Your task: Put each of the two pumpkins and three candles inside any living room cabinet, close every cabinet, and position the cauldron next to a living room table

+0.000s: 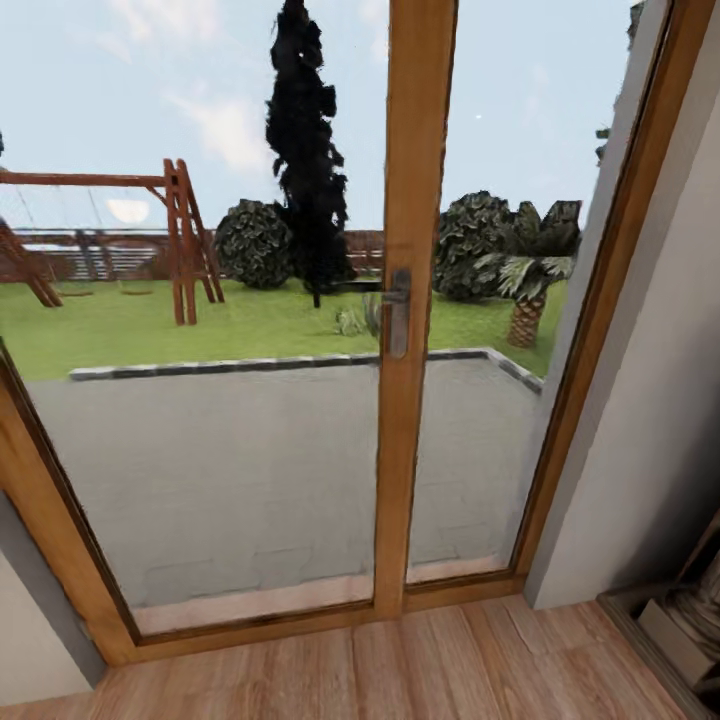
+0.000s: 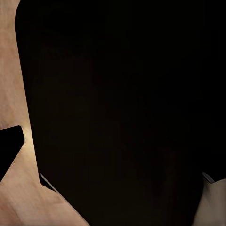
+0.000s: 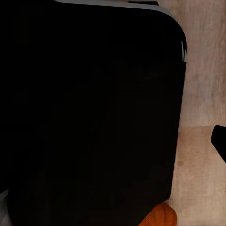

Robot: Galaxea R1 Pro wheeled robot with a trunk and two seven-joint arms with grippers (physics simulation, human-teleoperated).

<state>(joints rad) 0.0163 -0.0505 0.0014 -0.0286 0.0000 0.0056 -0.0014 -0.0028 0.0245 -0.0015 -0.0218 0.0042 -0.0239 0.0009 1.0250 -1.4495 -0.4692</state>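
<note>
Head view: wood-framed glass doors (image 1: 415,300) with a metal handle (image 1: 397,312), plank floor (image 1: 400,665) below, garden and swing frame (image 1: 185,240) outside. Right wrist view: 1 pumpkin (image 3: 160,216), an orange sliver beside a large black body (image 3: 89,113) over the floor. Left wrist view: another dark mass (image 2: 122,113) over the floor; whether either arm's fingers are apart or together cannot be told.

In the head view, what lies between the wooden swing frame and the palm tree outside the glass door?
In the head view, between the swing frame and the palm tree stand a round bush, a tall dark tree and another bush, crossed by the door's wooden post.
</note>
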